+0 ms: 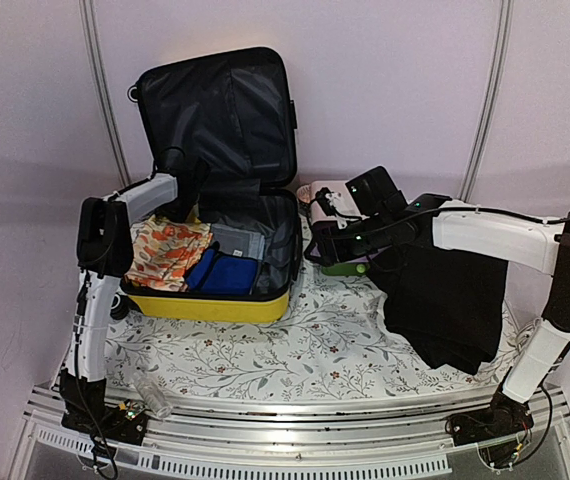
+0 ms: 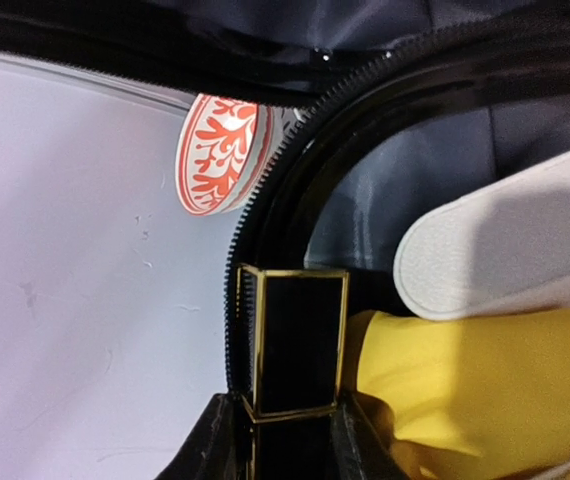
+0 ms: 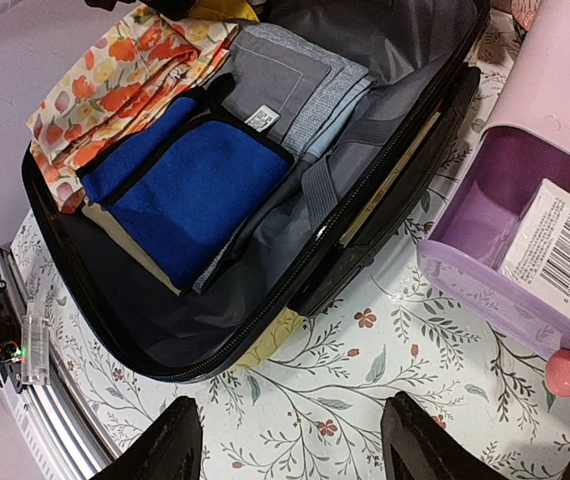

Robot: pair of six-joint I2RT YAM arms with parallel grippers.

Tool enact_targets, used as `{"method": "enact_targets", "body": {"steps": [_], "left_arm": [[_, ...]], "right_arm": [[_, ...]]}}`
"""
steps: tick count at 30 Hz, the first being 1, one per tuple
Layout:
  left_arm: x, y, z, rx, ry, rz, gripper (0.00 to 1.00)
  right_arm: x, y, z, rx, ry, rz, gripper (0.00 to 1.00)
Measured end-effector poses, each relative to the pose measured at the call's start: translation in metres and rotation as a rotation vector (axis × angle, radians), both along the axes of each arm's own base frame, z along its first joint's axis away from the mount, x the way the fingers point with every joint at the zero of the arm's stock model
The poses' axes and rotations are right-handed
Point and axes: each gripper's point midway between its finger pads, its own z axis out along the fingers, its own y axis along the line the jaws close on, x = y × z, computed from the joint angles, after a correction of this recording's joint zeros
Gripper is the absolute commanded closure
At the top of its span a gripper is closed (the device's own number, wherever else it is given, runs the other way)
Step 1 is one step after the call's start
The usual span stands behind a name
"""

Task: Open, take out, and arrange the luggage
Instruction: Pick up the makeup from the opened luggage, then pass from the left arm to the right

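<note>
Luggage sits open on the left half of the table, with the lid stood up against the back wall. From overhead you only get the left arm reaching into the back left corner, claw hidden.

The left wrist cam fills that in. The left gripper is clamped on a small black box with gold edges, one finger pressed against each side. Just left of the box runs the black zipper. Beyond that, partly hidden by it, is a round orange-and-white patterned thing. Right of the box there's a yellow cloth, with a white rounded piece above it in the frame. Can't tell what that one is. Not all of these show from above.

The right wrist cam looks down into the case, left to right: floral fabric, blue towel, grey folded cloth. It also catches a purple drawer box near the case's right side, with a barcode label and a pink knob. The right gripper hovers over the cloth-covered table, fingers spread wide with nothing between them.

The case itself has a glossy yellow shell, black trim and black fabric lining, which looks slack and wrinkly on the lid.

The table wears a white tablecloth with a leafy floral print. A black garment lies heaped on the right under the right arm. There's a metal rail along the near edge and a plain pale lilac wall behind.
</note>
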Motion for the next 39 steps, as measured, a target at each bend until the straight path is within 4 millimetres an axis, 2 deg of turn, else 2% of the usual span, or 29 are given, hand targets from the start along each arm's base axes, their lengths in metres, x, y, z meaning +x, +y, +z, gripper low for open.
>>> {"method": "enact_targets", "body": {"steps": [2, 5, 8, 11, 13, 14, 16, 18, 21, 24, 26, 28, 32, 35, 39], "left_arm": [[-0.002, -0.003, 0.004, -0.007, -0.021, 0.006, 0.84], [-0.014, -0.016, 0.028, -0.017, -0.084, 0.000, 0.85], [-0.036, -0.044, 0.074, -0.076, -0.201, -0.050, 0.85], [-0.061, -0.073, 0.132, -0.222, -0.371, -0.125, 0.85], [-0.075, -0.085, 0.164, -0.349, -0.471, -0.177, 0.85], [-0.081, -0.089, 0.179, -0.420, -0.517, -0.204, 0.86], [-0.089, -0.098, 0.194, -0.572, -0.575, -0.272, 0.86], [-0.098, -0.115, 0.194, -0.727, -0.584, -0.360, 0.86], [-0.121, -0.153, 0.172, -1.001, -0.522, -0.529, 0.87], [-0.153, -0.190, 0.151, -1.276, -0.455, -0.665, 0.88], [-0.176, -0.210, 0.147, -1.449, -0.417, -0.750, 0.88], [-0.196, -0.227, 0.152, -1.595, -0.394, -0.838, 0.88], [-0.226, -0.249, 0.175, -1.767, -0.375, -0.993, 0.88], [-0.249, -0.264, 0.199, -1.853, -0.371, -1.126, 0.88], [-0.271, -0.277, 0.220, -1.915, -0.366, -1.255, 0.87]], "right_arm": [[0.000, 0.000, 0.000, 0.001, 0.001, 0.002, 0.36], [-0.001, 0.001, 0.000, 0.002, 0.002, 0.003, 0.36], [0.000, 0.001, 0.001, 0.005, 0.000, 0.003, 0.36], [0.001, 0.002, 0.003, 0.014, -0.007, 0.003, 0.36], [0.002, 0.004, 0.005, 0.026, -0.011, 0.006, 0.36], [0.001, 0.005, 0.006, 0.031, -0.012, 0.009, 0.36], [0.001, 0.009, 0.009, 0.051, -0.013, 0.020, 0.36], [-0.002, 0.014, 0.014, 0.083, -0.005, 0.039, 0.36], [-0.006, 0.023, 0.031, 0.177, 0.010, 0.084, 0.35], [-0.015, 0.031, 0.066, 0.344, -0.004, 0.146, 0.29], [-0.023, 0.033, 0.090, 0.458, -0.008, 0.173, 0.29], [-0.028, 0.037, 0.114, 0.555, -0.022, 0.200, 0.29], [-0.033, 0.049, 0.140, 0.661, -0.035, 0.232, 0.28], [-0.031, 0.060, 0.151, 0.708, -0.036, 0.247, 0.26], [-0.029, 0.071, 0.150, 0.722, -0.026, 0.242, 0.25]]}}
